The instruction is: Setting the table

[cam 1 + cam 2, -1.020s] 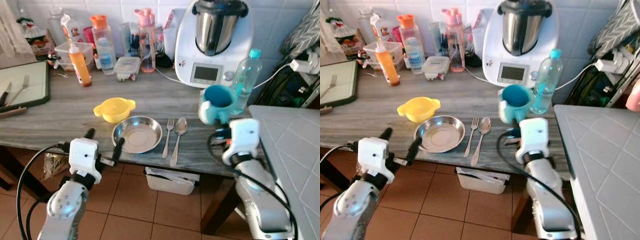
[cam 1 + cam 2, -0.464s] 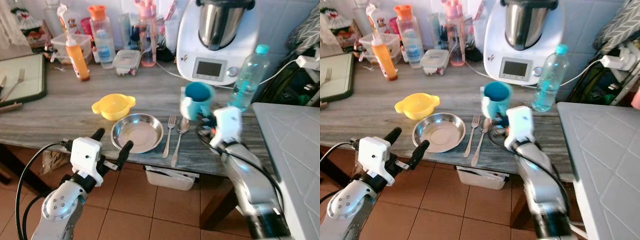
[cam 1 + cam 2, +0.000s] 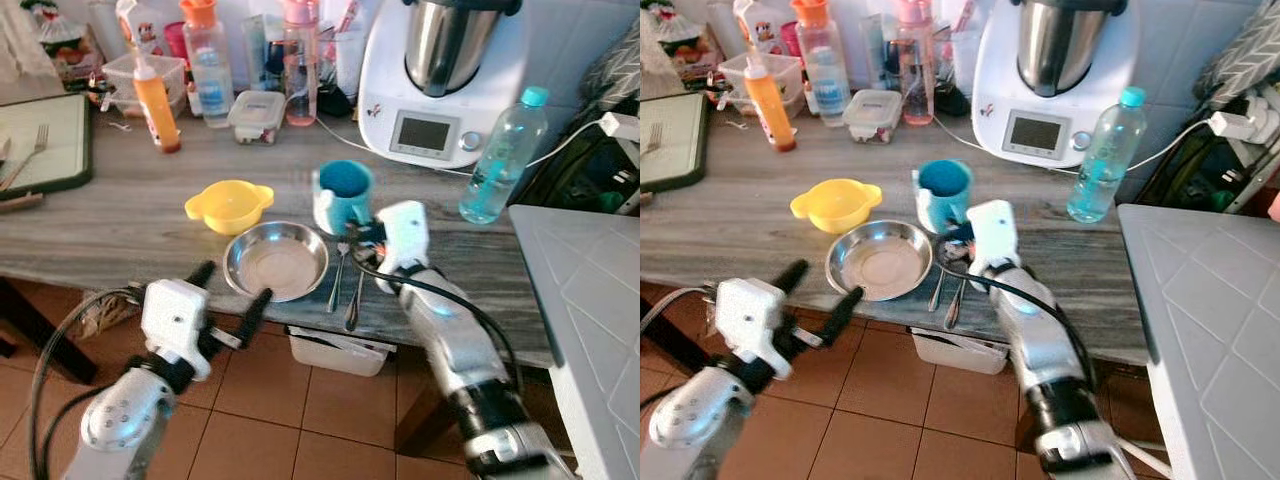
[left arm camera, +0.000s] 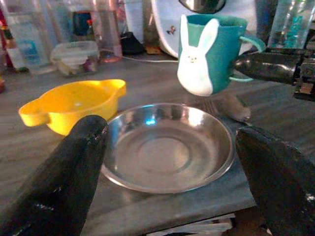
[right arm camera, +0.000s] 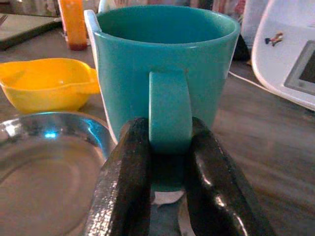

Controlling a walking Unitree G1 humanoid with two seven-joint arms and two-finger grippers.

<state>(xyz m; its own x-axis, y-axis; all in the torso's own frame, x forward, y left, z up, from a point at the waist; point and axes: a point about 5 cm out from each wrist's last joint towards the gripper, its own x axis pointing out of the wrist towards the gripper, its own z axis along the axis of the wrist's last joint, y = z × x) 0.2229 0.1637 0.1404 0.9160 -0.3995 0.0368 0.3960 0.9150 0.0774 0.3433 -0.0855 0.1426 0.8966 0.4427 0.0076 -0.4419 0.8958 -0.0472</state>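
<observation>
While the left claw [image 3: 232, 294] hangs low at the lower left of the head view, in front of the surface's [image 3: 120, 225] edge, its two black fingers [image 4: 64, 182] are spread wide with nothing between them. Just beyond it, near the front edge, a shallow steel plate [image 3: 276, 261] lies with nothing in it. At mid-frame the right claw [image 5: 165, 162] is closed tight on the handle of a teal mug [image 3: 342, 196], one finger on each side; the mug has a white rabbit on its side and looks empty inside. It sits beside the plate's upper right rim, over the fork [image 3: 338, 275] and spoon [image 3: 355, 296], whose upper ends hide behind the claw. Left of the mug, a yellow two-handled bowl [image 3: 230, 205] stands empty, close to the plate. Farther back, at the upper left, are an orange squeeze bottle [image 3: 157, 100], a small lidded box [image 3: 253, 116] with dark contents, and a pink bottle [image 3: 301, 65]. At the upper right stand a white kitchen machine [image 3: 440, 85] and a clear water bottle [image 3: 503, 155], partly filled.
</observation>
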